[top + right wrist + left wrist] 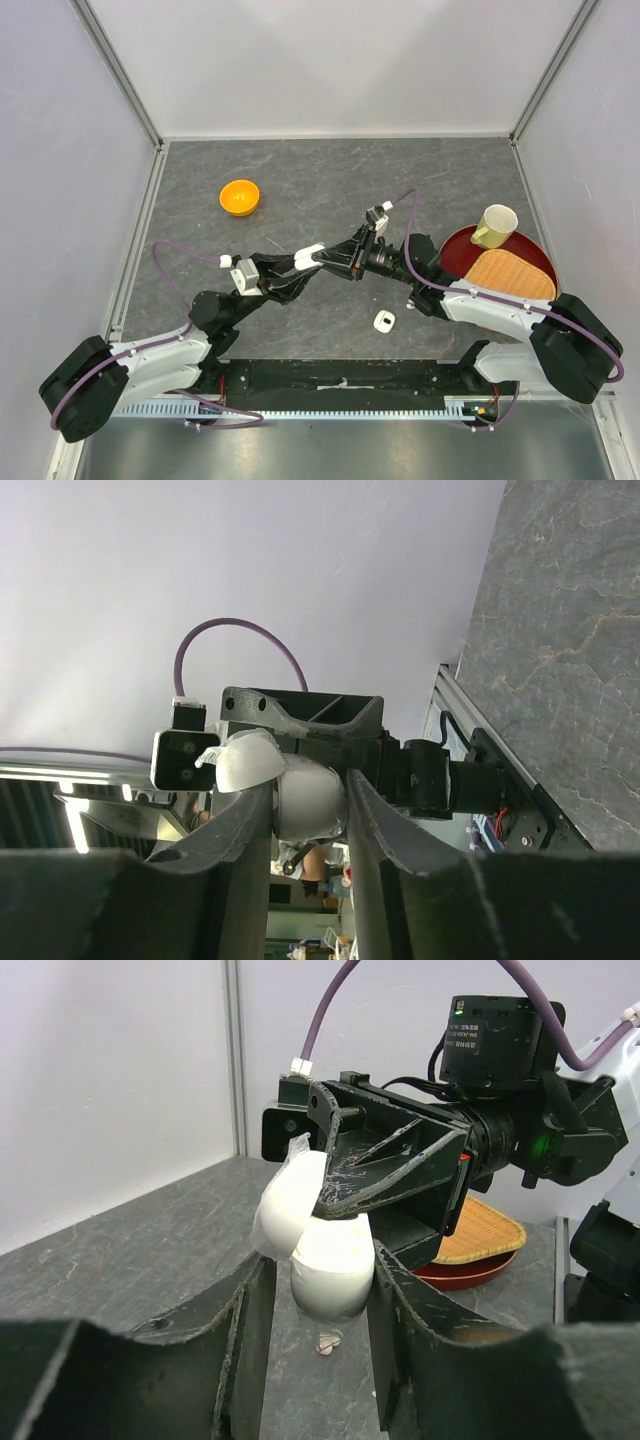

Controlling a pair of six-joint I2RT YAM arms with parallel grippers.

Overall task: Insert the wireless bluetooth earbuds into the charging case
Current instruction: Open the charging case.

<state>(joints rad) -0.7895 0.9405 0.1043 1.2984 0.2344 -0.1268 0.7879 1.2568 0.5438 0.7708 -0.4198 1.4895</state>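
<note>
A white charging case (309,254) with its lid (290,1200) flipped open hangs above the middle of the table, where both grippers meet. My right gripper (328,258) comes in from the right and is shut on it, its fingers pressing both sides of the case (310,805). My left gripper (322,1260) straddles the lower body of the case (332,1270); the right finger touches it, while a narrow gap shows at the left finger. Further right, by my right arm, a tiny white earbud (328,1343) lies on the table. Whatever is inside the case is hidden.
A small white object (384,320) lies on the table in front of the right arm. An orange bowl (240,197) stands at the back left. At the right, a red tray (455,245) holds a woven mat (512,273) and a pale cup (495,226).
</note>
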